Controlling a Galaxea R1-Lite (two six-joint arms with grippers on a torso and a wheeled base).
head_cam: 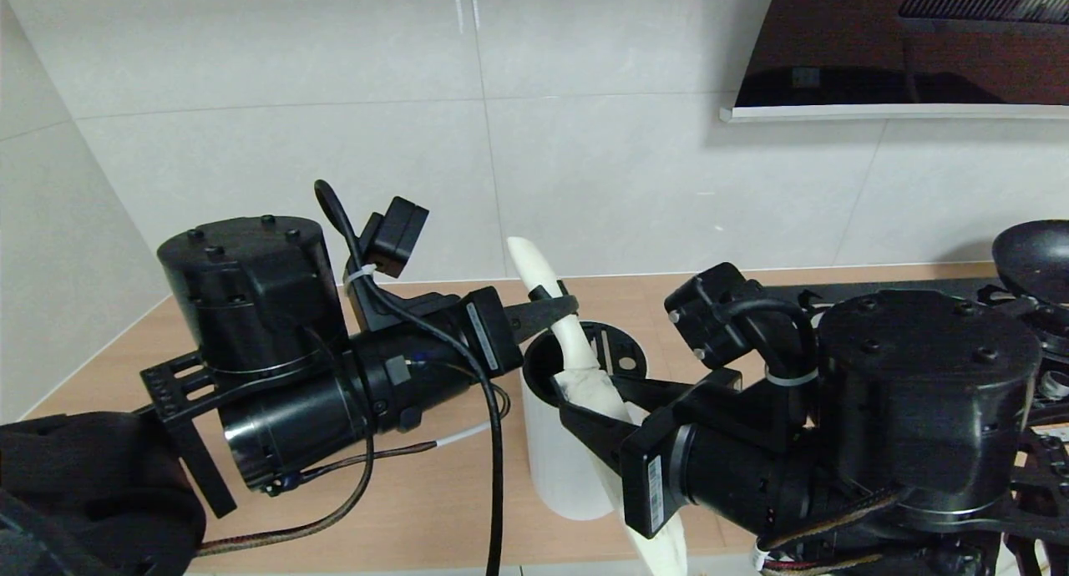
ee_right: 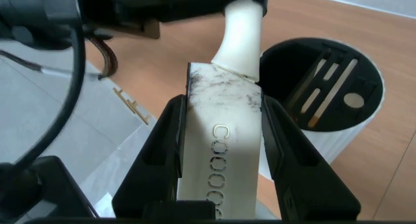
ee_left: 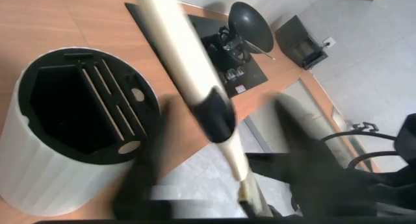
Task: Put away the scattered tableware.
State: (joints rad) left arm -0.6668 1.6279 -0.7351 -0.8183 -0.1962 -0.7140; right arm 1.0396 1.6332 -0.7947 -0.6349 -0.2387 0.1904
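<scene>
Step in hand: stowing the white knife (head_cam: 532, 267), held slanted over the holder (head_cam: 559, 467) near the worktop's (head_cam: 434, 492) front edge. The left hand (head_cam: 555, 309) grips its handle; the right hand (head_cam: 614, 401) clamps its blade. Next, probably: one hand releases and the other lowers it inside.

Bright, even light — soft shadows

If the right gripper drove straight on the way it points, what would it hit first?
Most likely the left gripper, which grips the same white knife just ahead of the right gripper. The utensil holder sits beside that line, though depth is unclear.
</scene>
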